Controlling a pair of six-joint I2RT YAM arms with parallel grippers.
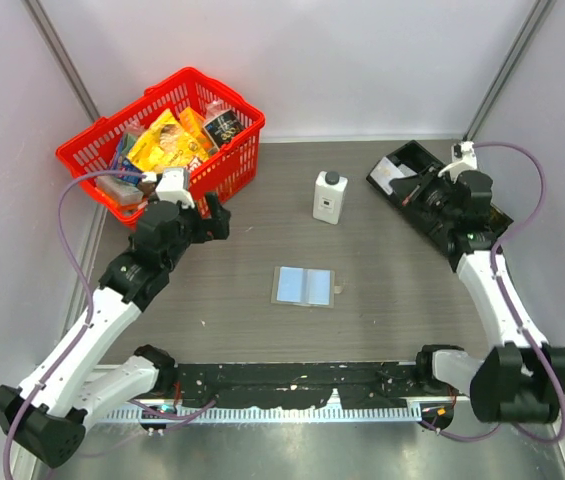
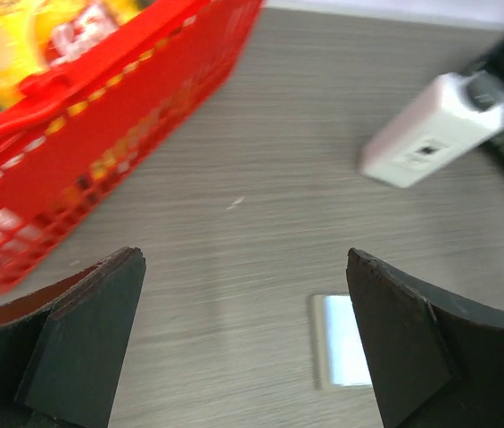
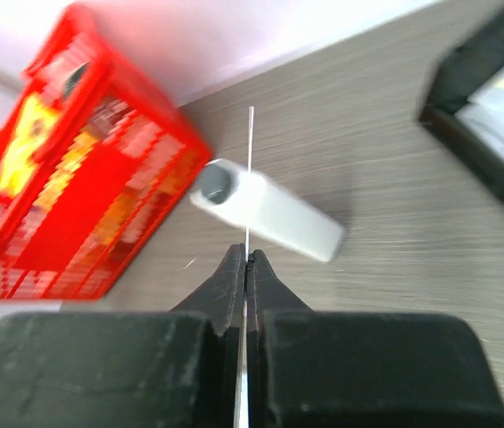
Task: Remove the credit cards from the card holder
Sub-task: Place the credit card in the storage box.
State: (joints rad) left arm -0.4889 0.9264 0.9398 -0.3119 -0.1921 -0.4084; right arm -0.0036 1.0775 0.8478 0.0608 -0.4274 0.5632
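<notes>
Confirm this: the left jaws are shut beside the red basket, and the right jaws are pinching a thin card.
Not quite. The left wrist view shows the left gripper with its jaws wide open, not shut, beside the red basket. The rest holds: the right gripper is shut on a thin card seen edge-on.

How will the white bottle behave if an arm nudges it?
The white bottle stands upright and is taller than its base, so a nudge high up would probably tip it rather than slide it. Its body looks flat-sided, so once it is down it likely would not roll far.
</notes>
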